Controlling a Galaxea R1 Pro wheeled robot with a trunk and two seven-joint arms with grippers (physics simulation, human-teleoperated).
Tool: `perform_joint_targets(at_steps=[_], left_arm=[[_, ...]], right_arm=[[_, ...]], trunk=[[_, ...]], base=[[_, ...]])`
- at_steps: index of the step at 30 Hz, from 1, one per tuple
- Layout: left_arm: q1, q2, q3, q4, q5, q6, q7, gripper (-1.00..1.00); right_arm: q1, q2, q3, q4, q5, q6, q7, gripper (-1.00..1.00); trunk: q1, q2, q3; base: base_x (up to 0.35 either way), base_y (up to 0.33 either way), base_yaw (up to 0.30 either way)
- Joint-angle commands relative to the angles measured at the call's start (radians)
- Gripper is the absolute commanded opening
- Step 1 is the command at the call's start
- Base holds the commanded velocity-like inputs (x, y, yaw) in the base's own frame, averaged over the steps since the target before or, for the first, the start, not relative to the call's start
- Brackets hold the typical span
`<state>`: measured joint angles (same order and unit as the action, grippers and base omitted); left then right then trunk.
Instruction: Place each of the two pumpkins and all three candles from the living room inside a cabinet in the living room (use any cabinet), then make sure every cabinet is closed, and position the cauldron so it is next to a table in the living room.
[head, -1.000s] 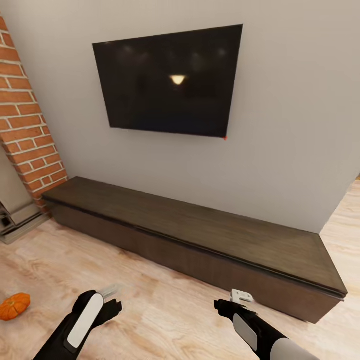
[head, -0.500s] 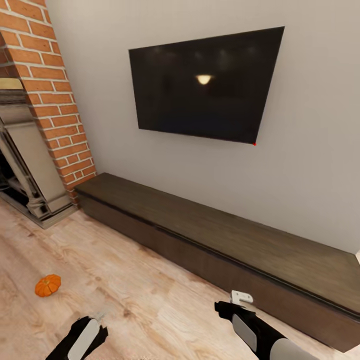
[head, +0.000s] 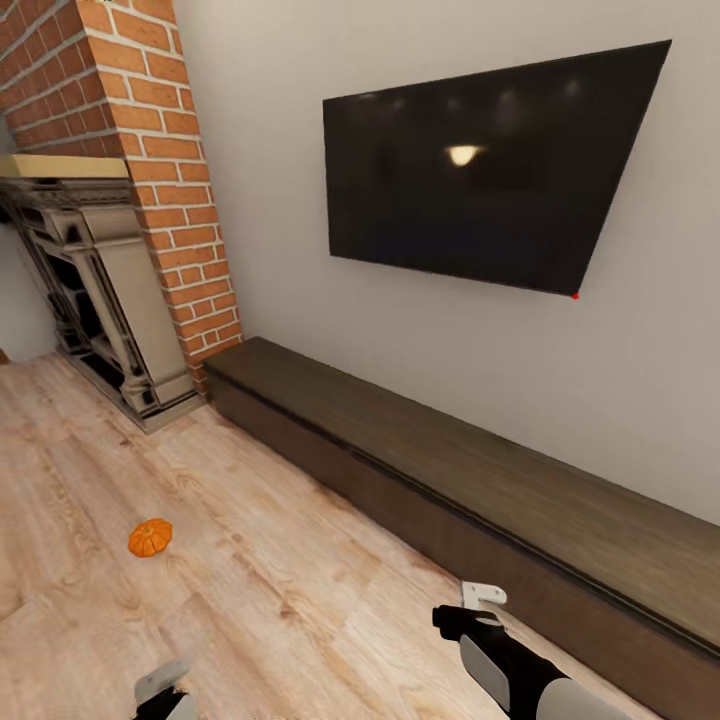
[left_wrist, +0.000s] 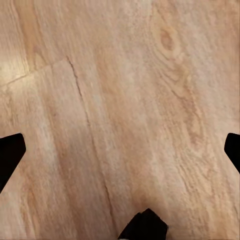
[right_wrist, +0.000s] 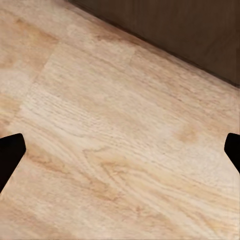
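Observation:
One small orange pumpkin (head: 150, 537) lies on the wood floor, left of and apart from both arms. The long, low dark-brown cabinet (head: 450, 480) runs along the wall under the television, its fronts flush and shut. My right gripper (head: 478, 605) hovers over the floor just in front of the cabinet. In the right wrist view the right gripper (right_wrist: 120, 150) is open and empty, with the cabinet front (right_wrist: 175, 30) beyond it. My left gripper (head: 160, 685) sits at the bottom edge. In the left wrist view the left gripper (left_wrist: 120, 150) is open over bare floorboards. Candles and cauldron are out of view.
A brick chimney (head: 170, 180) with a pale fireplace surround (head: 110, 300) stands at the left end of the cabinet. A black television (head: 480, 170) hangs on the grey wall. Wood floor (head: 280, 570) stretches between me and the pumpkin.
The camera has swung left, so the cabinet and television shifted right and the fireplace came into view. My left arm has dropped lower in the picture. The pumpkin itself has not moved.

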<state>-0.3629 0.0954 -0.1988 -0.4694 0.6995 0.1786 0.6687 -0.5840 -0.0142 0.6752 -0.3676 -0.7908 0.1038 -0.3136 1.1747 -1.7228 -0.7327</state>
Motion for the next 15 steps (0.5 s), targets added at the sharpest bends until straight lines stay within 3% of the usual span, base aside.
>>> perform_joint_targets(at_steps=[1, 8, 15], left_arm=[[-0.001, 0.001, -0.010, 0.001, 0.003, 0.000, 0.005, 1.00], [-0.001, 0.001, -0.016, 0.012, 0.003, -0.023, -0.069, 1.00], [-0.001, 0.001, -0.017, 0.012, 0.003, -0.024, -0.081, 1.00]], right_arm=[[0.000, -0.001, 0.008, -0.004, -0.004, 0.003, -0.008, 1.00], [0.000, 0.002, 0.007, -0.004, 0.000, -0.011, -0.007, 1.00], [0.000, 0.006, 0.007, -0.004, 0.001, -0.013, -0.007, 1.00]], trunk=[[0.000, 0.000, -0.002], [0.000, 0.000, -0.007], [0.000, 0.000, -0.012]], base=[[0.000, 0.000, 0.279], [0.000, 0.000, 0.272], [0.000, 0.000, 0.268]])
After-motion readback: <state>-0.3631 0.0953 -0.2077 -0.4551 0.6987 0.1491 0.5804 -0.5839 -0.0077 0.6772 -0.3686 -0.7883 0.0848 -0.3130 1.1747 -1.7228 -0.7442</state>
